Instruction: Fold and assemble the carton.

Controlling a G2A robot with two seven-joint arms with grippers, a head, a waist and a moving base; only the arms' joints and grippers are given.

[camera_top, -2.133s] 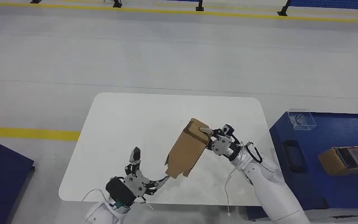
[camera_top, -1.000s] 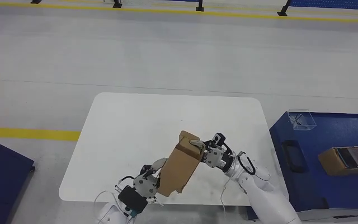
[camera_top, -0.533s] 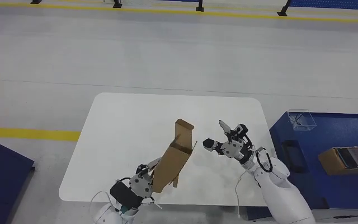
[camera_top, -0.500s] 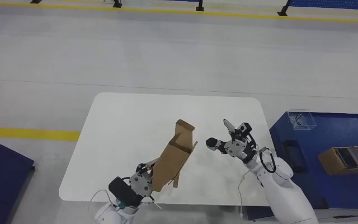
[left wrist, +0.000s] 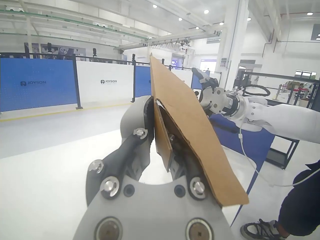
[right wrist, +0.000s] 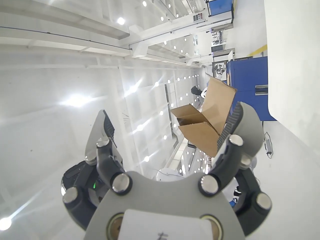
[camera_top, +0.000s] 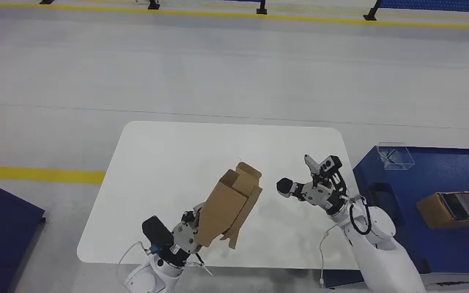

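A brown cardboard carton [camera_top: 229, 203] is held tilted above the near part of the white table [camera_top: 168, 168], its upper flaps partly open. My left gripper [camera_top: 192, 228] is shut on the carton's lower edge; in the left wrist view the cardboard [left wrist: 185, 136] sits clamped between the fingers [left wrist: 140, 123]. My right gripper [camera_top: 297, 174] hangs open to the right of the carton, apart from it. In the right wrist view its fingertips [right wrist: 106, 123] are spread wide, and the carton [right wrist: 205, 121] shows farther off with its flaps open.
A blue cabinet [camera_top: 410, 212] stands just right of the table, with a clear plastic box [camera_top: 394, 155] on its far corner and a cardboard box [camera_top: 443, 209] on top. A person's leg and shoe [left wrist: 287, 211] appear beside the table in the left wrist view.
The right gripper let go of the carton's top, opened and drew back to the right. The left gripper closed on the carton's lower edge and has turned it, so the top flaps now spread.
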